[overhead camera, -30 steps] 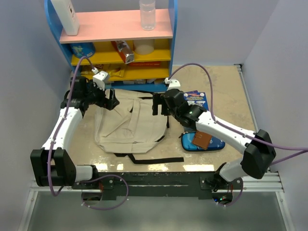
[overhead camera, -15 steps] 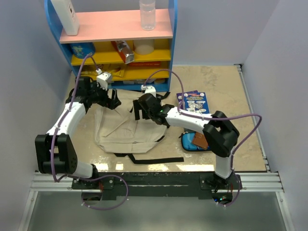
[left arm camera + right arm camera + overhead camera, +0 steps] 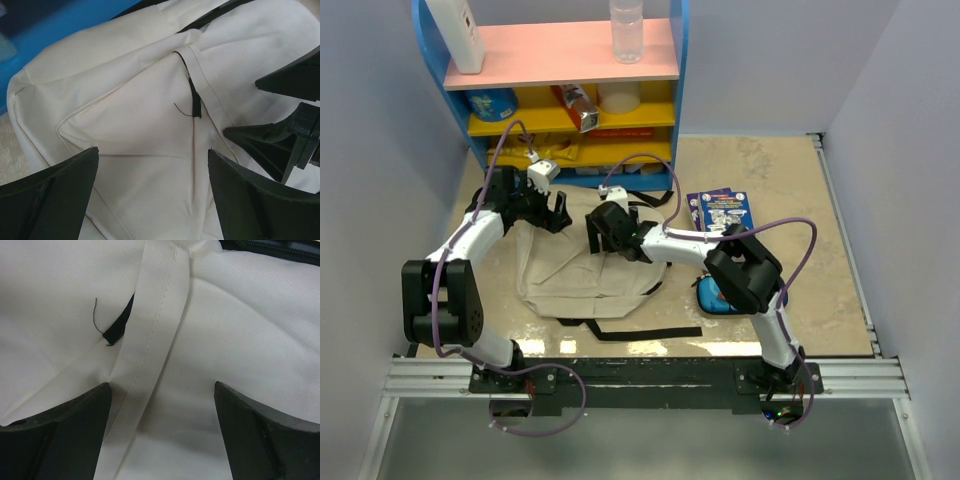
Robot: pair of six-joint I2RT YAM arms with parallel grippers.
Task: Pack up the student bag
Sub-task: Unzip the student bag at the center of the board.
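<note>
The student bag [image 3: 575, 275] lies flat on the table, beige fabric with black straps [image 3: 640, 332] trailing at its near edge. My left gripper [image 3: 558, 212] hovers over the bag's far left corner and is open, with only cream fabric [image 3: 145, 120] between its fingers [image 3: 55, 200]. My right gripper [image 3: 600, 235] is open too, close beside it over the bag's top. A cream band [image 3: 152, 335] and a small black tab [image 3: 117, 329] lie just beyond its fingers [image 3: 260, 435]. The right gripper's fingers [image 3: 272, 142] show at the right edge of the left wrist view.
A blue shelf unit [image 3: 675, 120] with a pink top stands right behind the bag, holding a clear bottle [image 3: 627, 30] and a white container [image 3: 455, 35]. A printed booklet [image 3: 722, 210] and a blue pencil case [image 3: 712, 297] lie to the right of the bag.
My right arm has swung left from the bag's right edge to its top middle, close to the left gripper. The left gripper has come down lower over the bag's corner.
</note>
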